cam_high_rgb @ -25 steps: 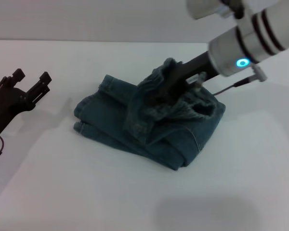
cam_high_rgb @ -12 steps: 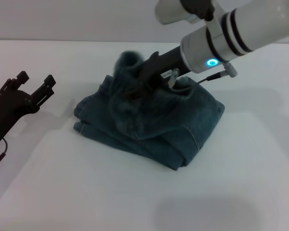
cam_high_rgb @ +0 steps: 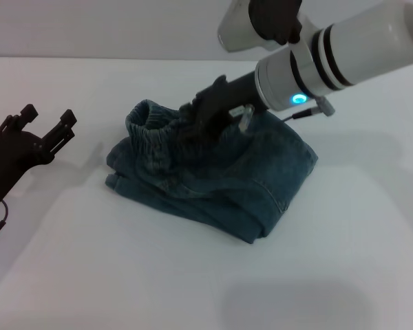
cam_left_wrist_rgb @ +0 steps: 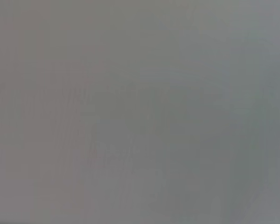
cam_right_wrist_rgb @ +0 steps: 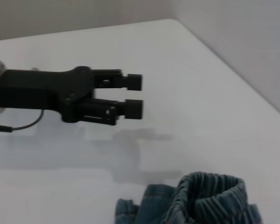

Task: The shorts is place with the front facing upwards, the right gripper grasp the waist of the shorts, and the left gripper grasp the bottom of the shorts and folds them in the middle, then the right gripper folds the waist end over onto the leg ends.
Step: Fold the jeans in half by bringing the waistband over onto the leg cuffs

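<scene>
Blue denim shorts (cam_high_rgb: 261, 179), folded into a thick bundle, lie at frame centre on the white table (cam_high_rgb: 193, 289). The right pincer (cam_high_rgb: 201, 118), a black jaw on a thick silver wrist with a glowing ring, reaches in from the upper right. It is sunk into the darker, gathered elastic waist of the shorts (cam_high_rgb: 151, 130) and looks to be opening and letting go of that band, though denim hides the tips, so this is my reading only. The band stands as a ruffled arc toward the left edge of the bundle. The straight hemmed leg ends (cam_high_rgb: 118, 180) seem to lie low at that same left edge, left of and below the pincer. Judgement: the fold runs right to left, and what remains is laying the band flat on the hems. The left pincer (cam_high_rgb: 48, 117), black on a slim arm, hangs spread and empty at far left, well apart from the cloth.
</scene>
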`<state>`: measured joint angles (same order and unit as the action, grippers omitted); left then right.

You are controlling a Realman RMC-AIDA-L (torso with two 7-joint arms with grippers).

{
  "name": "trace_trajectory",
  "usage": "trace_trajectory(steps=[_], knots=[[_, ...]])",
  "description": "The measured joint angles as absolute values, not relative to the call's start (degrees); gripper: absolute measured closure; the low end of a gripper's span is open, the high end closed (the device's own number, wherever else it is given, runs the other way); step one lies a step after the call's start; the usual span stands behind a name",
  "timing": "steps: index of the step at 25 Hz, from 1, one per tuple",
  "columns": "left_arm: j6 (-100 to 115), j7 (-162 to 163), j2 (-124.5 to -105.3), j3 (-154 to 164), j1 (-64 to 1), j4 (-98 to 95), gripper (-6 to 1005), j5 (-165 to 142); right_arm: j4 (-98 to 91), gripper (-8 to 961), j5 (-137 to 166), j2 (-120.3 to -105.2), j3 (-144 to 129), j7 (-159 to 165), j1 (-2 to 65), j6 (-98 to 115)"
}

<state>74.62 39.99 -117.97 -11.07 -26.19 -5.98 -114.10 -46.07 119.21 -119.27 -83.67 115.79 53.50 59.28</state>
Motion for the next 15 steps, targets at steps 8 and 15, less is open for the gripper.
trace_trajectory(steps=[8,15], knots=[[73.33,39.98,-118.03,-11.04,-26.27,-5.68,170,-114.07,-53.8,504,113.75,-119.25,-84.76,108.81,46.15,61.13],[73.11,39.91,-118.01,-11.35,-26.17,-5.22,170,-114.08,-55.53,504,108.88,-118.8,-85.53,107.1,44.42,67.64]])
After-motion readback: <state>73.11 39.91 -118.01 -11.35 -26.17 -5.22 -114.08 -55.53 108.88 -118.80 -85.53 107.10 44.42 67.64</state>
